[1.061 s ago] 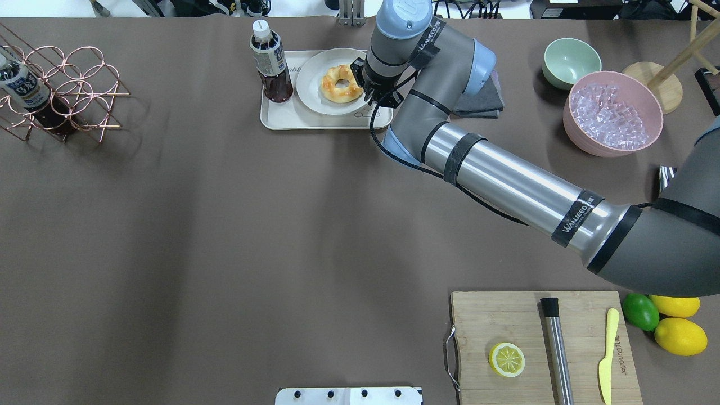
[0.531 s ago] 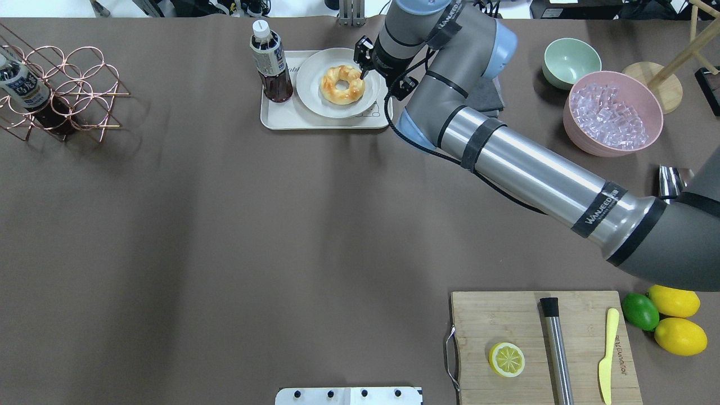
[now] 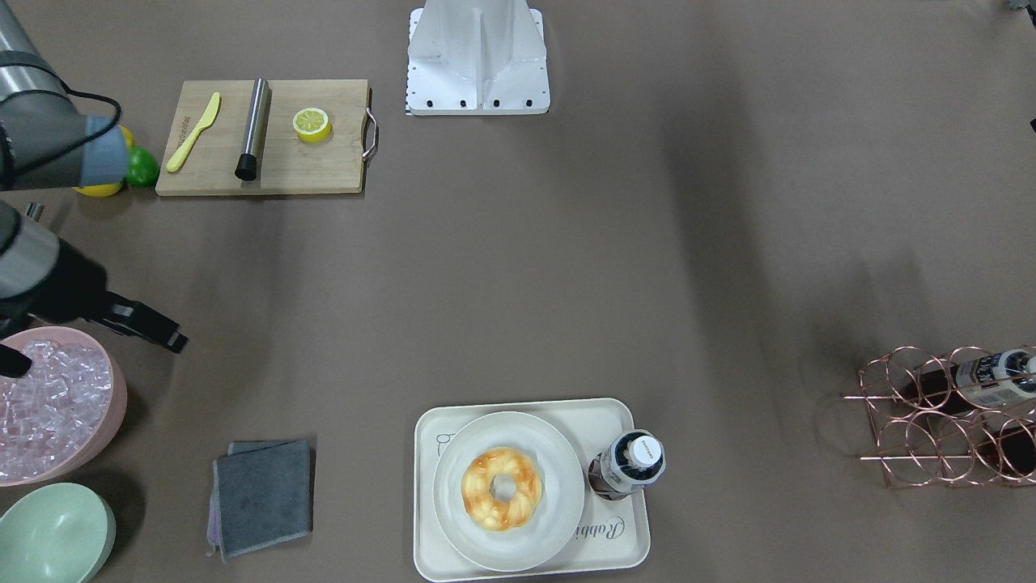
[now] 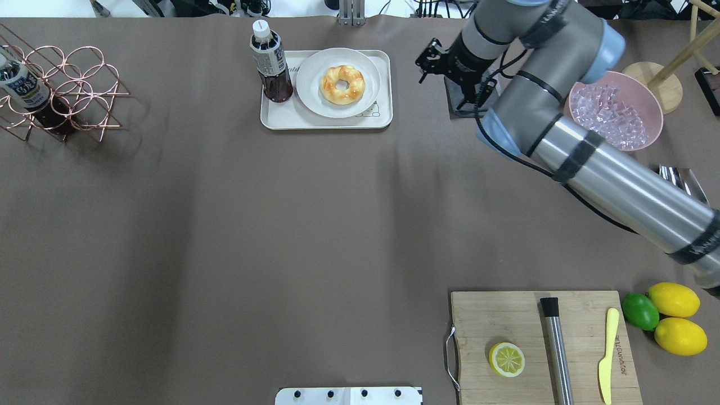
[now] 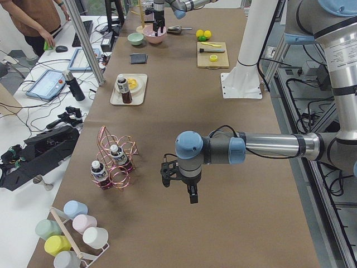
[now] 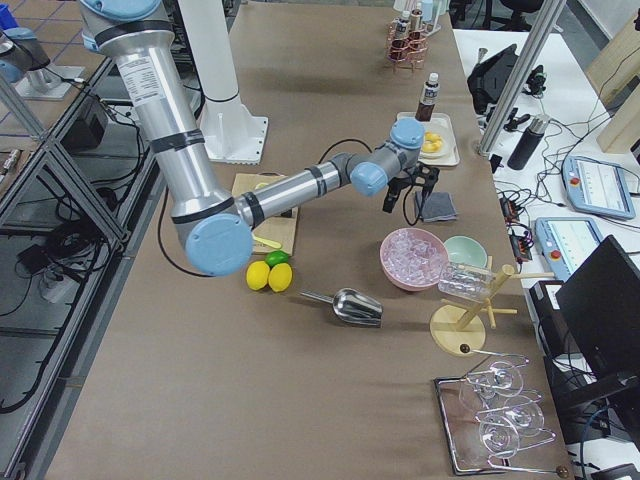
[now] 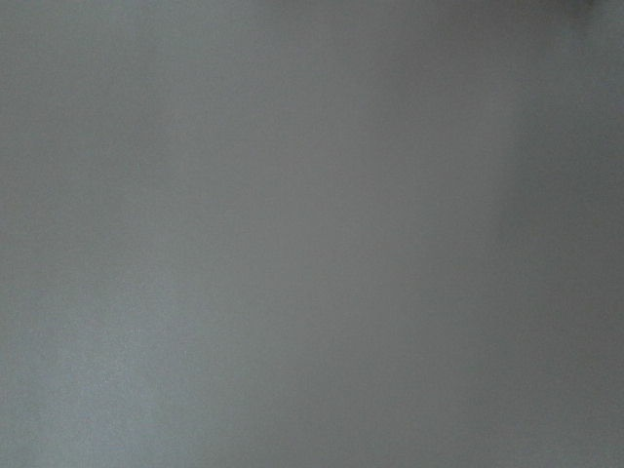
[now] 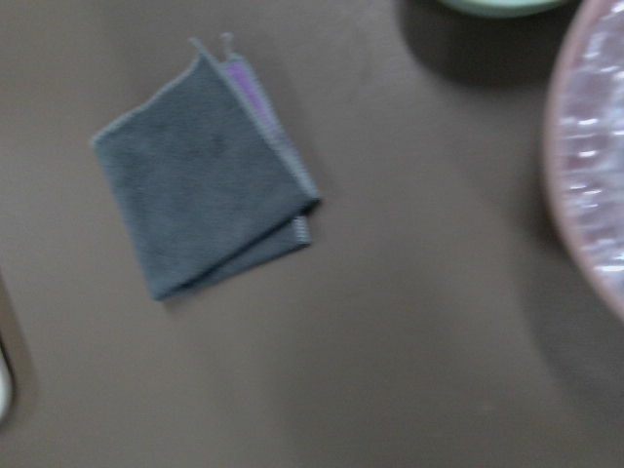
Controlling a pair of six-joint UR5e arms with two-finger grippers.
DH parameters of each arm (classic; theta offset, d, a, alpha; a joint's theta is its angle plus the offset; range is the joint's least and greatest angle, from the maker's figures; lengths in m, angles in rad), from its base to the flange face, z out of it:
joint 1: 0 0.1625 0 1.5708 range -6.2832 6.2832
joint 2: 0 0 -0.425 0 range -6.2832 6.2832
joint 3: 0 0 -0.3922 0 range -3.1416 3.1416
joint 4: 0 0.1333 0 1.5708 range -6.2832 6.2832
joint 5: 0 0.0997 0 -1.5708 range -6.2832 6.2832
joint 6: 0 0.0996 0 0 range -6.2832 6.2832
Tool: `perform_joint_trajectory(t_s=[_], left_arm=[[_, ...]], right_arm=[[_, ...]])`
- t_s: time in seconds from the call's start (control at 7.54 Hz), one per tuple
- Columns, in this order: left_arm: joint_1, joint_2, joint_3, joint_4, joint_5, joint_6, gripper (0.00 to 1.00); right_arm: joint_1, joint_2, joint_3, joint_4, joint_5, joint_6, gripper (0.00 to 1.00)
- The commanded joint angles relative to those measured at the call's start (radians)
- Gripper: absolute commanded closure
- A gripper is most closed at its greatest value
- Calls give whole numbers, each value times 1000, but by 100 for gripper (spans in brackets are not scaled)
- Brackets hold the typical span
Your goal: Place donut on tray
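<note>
On the counter the right arm reaches across, close by the pink ice bowl. The tray carries a round plate, and the donut lies centred on it, so the placing looks done. The right pincer is spread and empty, well apart from the tray. It is best drawn off high, clear of the bowl. Whether the left pincer is spread, I cannot tell.

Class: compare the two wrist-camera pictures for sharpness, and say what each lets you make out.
Left wrist view: a featureless grey blur, nothing identifiable. Right wrist view: softly blurred throughout, yet the folded grey cloth and the pink bowl at the right edge remain recognisable.
</note>
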Motion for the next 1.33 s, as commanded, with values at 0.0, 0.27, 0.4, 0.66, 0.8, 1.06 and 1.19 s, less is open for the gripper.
perform_joint_trajectory(t_s=[0.0, 0.27, 0.4, 0.66, 0.8, 1.06, 1.19], left_arm=[[0, -2, 0, -1, 0, 0, 2], [0, -2, -1, -1, 0, 0, 2], [0, -2, 0, -1, 0, 0, 2], [2, -2, 0, -1, 0, 0, 2], [2, -2, 0, -1, 0, 0, 2], [2, -2, 3, -1, 0, 0, 2], [2, -2, 3, 0, 0, 0, 2]], right_arm=[[149, -297, 112, -7, 41, -384, 0], [204, -452, 128, -7, 38, -588, 0], [248, -491, 129, -51, 40, -707, 0], [345, -496, 158, -250, 38, -961, 0], [392, -493, 157, -330, 29, -1085, 0], [440, -496, 131, -376, -7, -1227, 0], [457, -493, 99, -372, -15, -1272, 0]])
